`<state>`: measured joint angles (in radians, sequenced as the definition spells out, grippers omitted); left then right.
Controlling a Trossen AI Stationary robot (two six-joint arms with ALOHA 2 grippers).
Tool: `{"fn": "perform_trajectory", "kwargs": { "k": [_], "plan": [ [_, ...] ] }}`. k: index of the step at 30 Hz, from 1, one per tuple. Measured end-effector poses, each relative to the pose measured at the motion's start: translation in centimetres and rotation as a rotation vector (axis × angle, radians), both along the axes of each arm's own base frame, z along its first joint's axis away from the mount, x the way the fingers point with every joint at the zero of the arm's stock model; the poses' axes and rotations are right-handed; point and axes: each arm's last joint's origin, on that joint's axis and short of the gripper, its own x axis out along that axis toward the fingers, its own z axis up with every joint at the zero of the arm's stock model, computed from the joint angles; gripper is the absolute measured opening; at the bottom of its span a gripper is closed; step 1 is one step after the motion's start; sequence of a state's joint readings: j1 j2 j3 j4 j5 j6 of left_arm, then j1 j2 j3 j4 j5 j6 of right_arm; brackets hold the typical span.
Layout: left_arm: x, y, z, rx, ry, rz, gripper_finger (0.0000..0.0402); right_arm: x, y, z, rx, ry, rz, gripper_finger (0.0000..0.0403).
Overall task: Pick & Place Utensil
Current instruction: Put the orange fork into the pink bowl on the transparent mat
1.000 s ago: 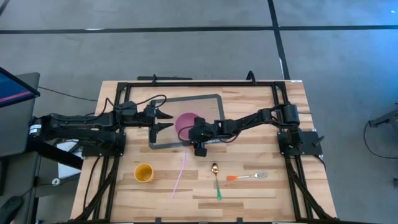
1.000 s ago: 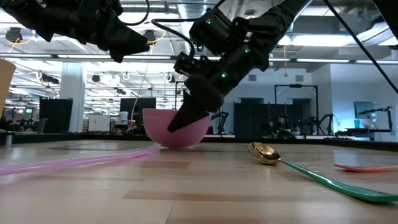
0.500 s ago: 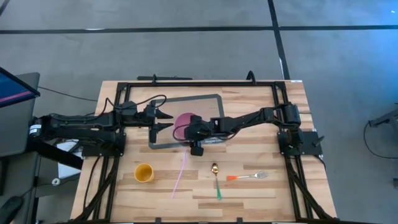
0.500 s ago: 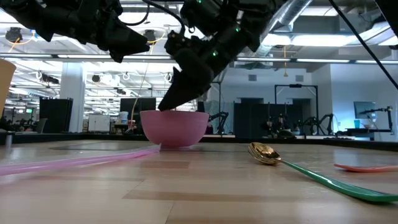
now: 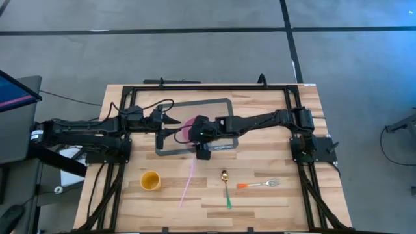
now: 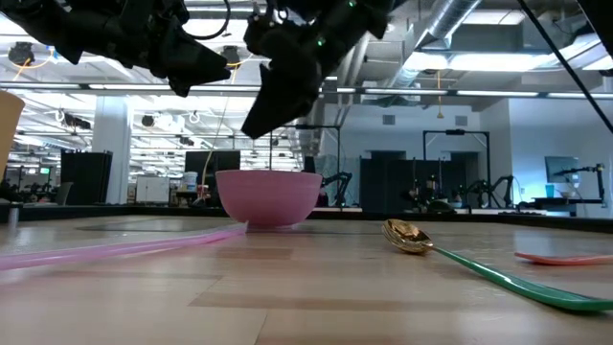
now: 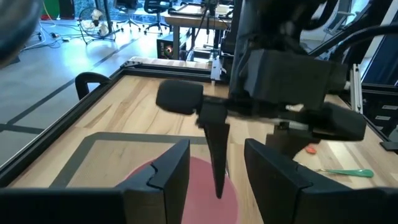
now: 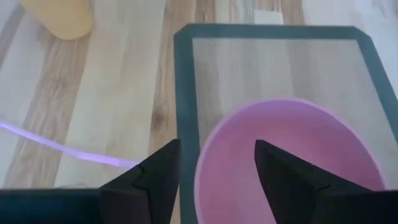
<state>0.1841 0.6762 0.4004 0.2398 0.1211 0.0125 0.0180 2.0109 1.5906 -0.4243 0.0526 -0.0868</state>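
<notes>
Right gripper (image 5: 193,132): it has been raised from the near side of the pink bowl (image 6: 267,196) and carried left, and is now held above the bowl's rim, over the grey mat (image 5: 170,107)
Right gripper state: the fingers (image 8: 152,174) are seen parted with nothing between them; no utensil is held
Left gripper (image 5: 174,125): it is kept where it was a second ago, raised just left of the bowl, fingers (image 7: 166,174) apart and empty
Bowl: it is left standing upright on the mat, unmoved by the right arm's lift
Utensils: the gold spoon with green handle (image 5: 226,187) is lying on the worktop near of the bowl; the fork with orange handle (image 5: 260,184) is lying to its right; neither has been shifted
Other things: the pink straw (image 5: 188,182) lies left of the spoon, and the yellow cup (image 5: 151,180) stands at the near left
Meaning for the task: no utensil is judged to have been picked yet; the right arm has been moved away from the spoon and fork, so a return toward the near side would be needed before a grasp
Risk: the bowl rim could be clipped if the gripper is lowered here
</notes>
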Motion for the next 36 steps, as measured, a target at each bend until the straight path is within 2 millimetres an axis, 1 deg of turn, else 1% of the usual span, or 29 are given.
{"fn": "perform_trajectory", "kwargs": {
  "k": [7, 12, 15, 17, 19, 24, 27, 33, 36],
  "plan": [
    [0.0, 0.0, 0.0, -0.021, -0.001, 0.001, 0.0154, -0.1, 0.0, 2.8, 0.000, 0.063, -0.001, 0.0195],
    [0.0, 0.0, 0.0, -0.022, -0.001, -0.013, 0.0154, -0.7, 0.0, 3.7, -0.002, 0.139, -0.001, 0.0200],
    [0.0, -0.1, 0.0, -0.022, -0.002, -0.017, 0.0154, -1.5, 0.0, 4.2, 0.015, 0.181, -0.025, 0.0201],
    [0.0, -0.1, 0.0, -0.022, -0.002, -0.017, 0.0154, -2.4, -0.1, 4.9, 0.029, 0.198, -0.046, 0.0201],
    [0.0, -0.1, 0.0, -0.021, -0.002, -0.017, 0.0154, -3.3, 0.0, 6.0, 0.031, 0.177, -0.050, 0.0200],
    [0.0, -0.1, 0.0, -0.021, -0.005, -0.017, 0.0154, -6.4, 0.7, 8.5, 0.016, 0.134, -0.067, 0.0199],
    [0.0, -0.1, 0.0, -0.021, -0.005, -0.018, 0.0154, -8.4, 1.2, 8.4, -0.001, 0.116, -0.090, 0.0200],
    [0.0, -0.1, 0.0, -0.021, -0.006, -0.018, 0.0154, -12.5, 3.1, 6.3, 0.058, 0.072, -0.100, 0.0199],
    [0.0, -0.1, 0.1, -0.019, -0.009, -0.018, 0.0154, -14.5, 4.0, 5.1, 0.087, 0.082, -0.100, 0.0198]
  ]
}}
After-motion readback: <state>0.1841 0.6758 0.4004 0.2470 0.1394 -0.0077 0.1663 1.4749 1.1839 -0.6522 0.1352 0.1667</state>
